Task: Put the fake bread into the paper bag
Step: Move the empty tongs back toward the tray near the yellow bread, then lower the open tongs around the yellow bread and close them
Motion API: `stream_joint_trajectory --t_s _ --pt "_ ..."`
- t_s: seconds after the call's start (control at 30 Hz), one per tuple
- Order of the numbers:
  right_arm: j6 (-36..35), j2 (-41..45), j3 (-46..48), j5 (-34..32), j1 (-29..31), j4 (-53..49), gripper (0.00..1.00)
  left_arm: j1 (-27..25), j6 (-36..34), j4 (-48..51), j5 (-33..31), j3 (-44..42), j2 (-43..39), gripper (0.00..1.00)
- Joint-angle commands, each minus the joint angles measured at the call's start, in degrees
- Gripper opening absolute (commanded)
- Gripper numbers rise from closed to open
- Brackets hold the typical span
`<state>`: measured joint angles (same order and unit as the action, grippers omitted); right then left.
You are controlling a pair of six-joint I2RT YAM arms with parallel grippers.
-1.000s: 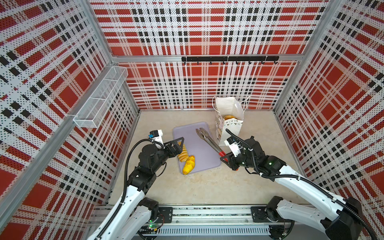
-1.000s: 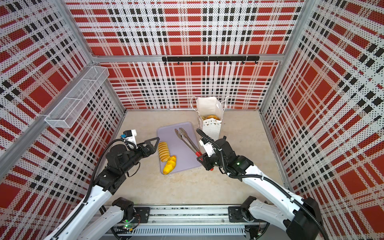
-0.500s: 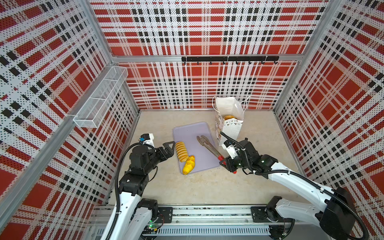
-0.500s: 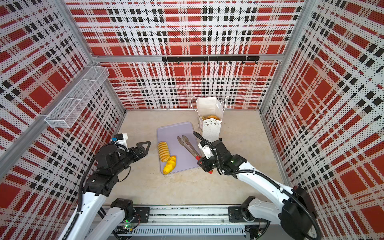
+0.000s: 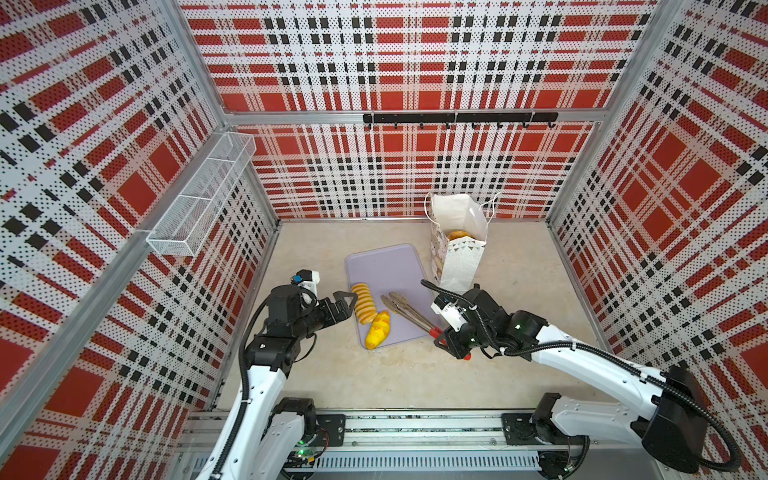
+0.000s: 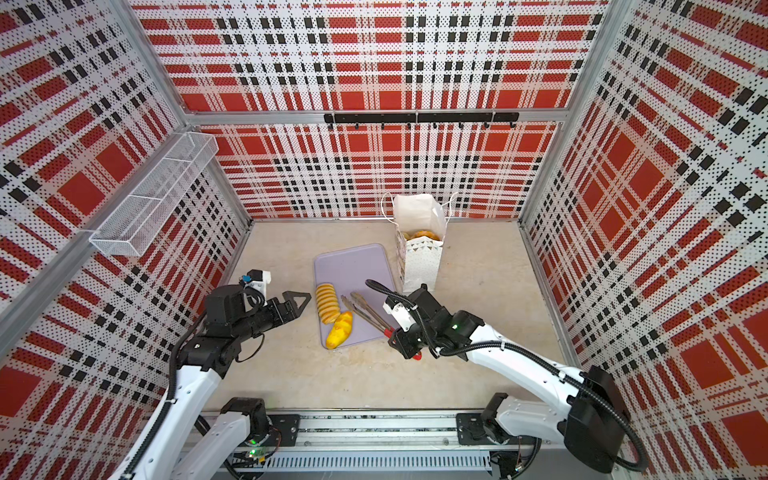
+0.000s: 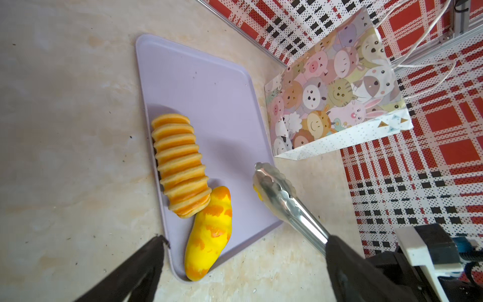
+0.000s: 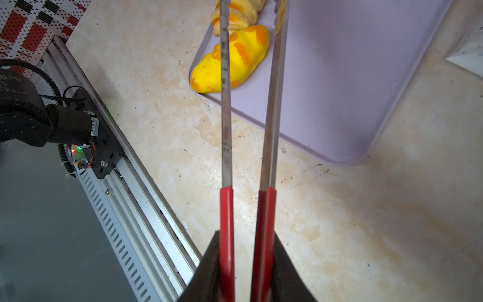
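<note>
A ribbed striped loaf (image 5: pixel 365 304) (image 6: pixel 327 303) (image 7: pixel 180 164) and a bright yellow bun (image 5: pixel 378 330) (image 6: pixel 340 330) (image 7: pixel 209 232) (image 8: pixel 235 60) of fake bread lie touching on the lavender tray (image 5: pixel 386 266) (image 7: pixel 198 86). The paper bag (image 5: pixel 459 245) (image 6: pixel 420 249) (image 7: pixel 337 86) stands upright behind the tray's right corner, with golden bread (image 5: pixel 457 235) inside. My right gripper (image 5: pixel 446 343) (image 8: pixel 245 240) is shut on the red handles of metal tongs (image 5: pixel 409 312) (image 7: pixel 285 198) (image 8: pixel 226 130). The tong tips hover over the tray right of the breads, holding nothing. My left gripper (image 5: pixel 347 305) (image 7: pixel 244 243) is open beside the tray's left edge.
A white wire basket (image 5: pixel 199 199) hangs on the left wall. A black hook rail (image 5: pixel 457 118) runs along the back wall. The arms' metal base rail (image 5: pixel 374 424) lines the front edge. Plaid walls enclose three sides.
The tongs have swung from the tray's back right toward the two breads, and the right gripper has come slightly forward. The left gripper drew back a little, then returned to the tray's edge.
</note>
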<state>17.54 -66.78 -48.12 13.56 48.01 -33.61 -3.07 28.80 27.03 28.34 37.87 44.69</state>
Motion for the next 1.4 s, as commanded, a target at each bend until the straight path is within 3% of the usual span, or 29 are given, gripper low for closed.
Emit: stream_joint_trajectory --t_s 0.0,0.3,0.43,0.87,1.37 --pt "4.98 2.63 0.73 -0.73 0.77 -1.04 0.27 0.52 -2.34 -0.22 3.34 -0.69 1.87 0.98" --pt "16.16 2.97 1.10 7.17 0.95 -2.07 0.28 -0.07 -0.50 1.44 -2.23 -0.21 3.19 0.98" --pt "18.57 2.53 1.05 10.32 0.97 -2.18 0.29 -2.77 0.27 1.48 -3.51 -0.25 3.91 0.98" --pt "19.73 1.72 2.75 13.50 0.99 -0.77 0.31 -9.28 1.93 2.22 -7.63 0.01 3.34 0.98" --pt "21.25 2.27 5.56 14.85 1.26 2.49 0.32 -10.64 2.61 2.24 -9.70 0.01 2.63 0.98"
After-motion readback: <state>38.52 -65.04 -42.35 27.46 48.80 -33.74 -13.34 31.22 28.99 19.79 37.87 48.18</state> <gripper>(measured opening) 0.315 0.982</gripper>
